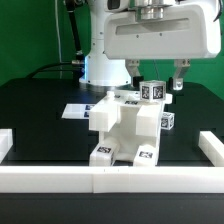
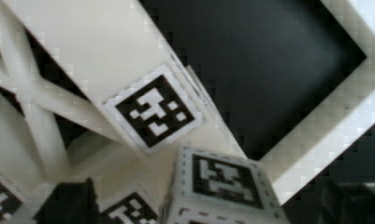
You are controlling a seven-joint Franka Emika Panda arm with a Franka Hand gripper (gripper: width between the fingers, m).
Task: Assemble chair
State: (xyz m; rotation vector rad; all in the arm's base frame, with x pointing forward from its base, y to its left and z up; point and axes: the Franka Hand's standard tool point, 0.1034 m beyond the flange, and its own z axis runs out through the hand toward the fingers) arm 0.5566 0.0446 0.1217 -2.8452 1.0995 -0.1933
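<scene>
The partly joined chair (image 1: 124, 126) stands mid-table, chunky white blocks with tags on its front feet. A tagged white cube sits at its back top, with another small tagged block (image 1: 168, 121) at the exterior view's right. My gripper (image 1: 155, 80) hangs over the cube, one finger on each side with gaps showing, so it looks open. In the wrist view the tagged cube (image 2: 228, 185) fills the near field between the dark fingertips (image 2: 353, 205), and a second tagged chair piece (image 2: 154, 108) lies beside it.
The marker board (image 1: 80, 110) lies flat behind the chair at the exterior view's left. A long low white border rail (image 1: 110, 178) runs along the front, with raised ends at both sides (image 1: 212, 148). The robot's base (image 1: 103, 68) stands behind.
</scene>
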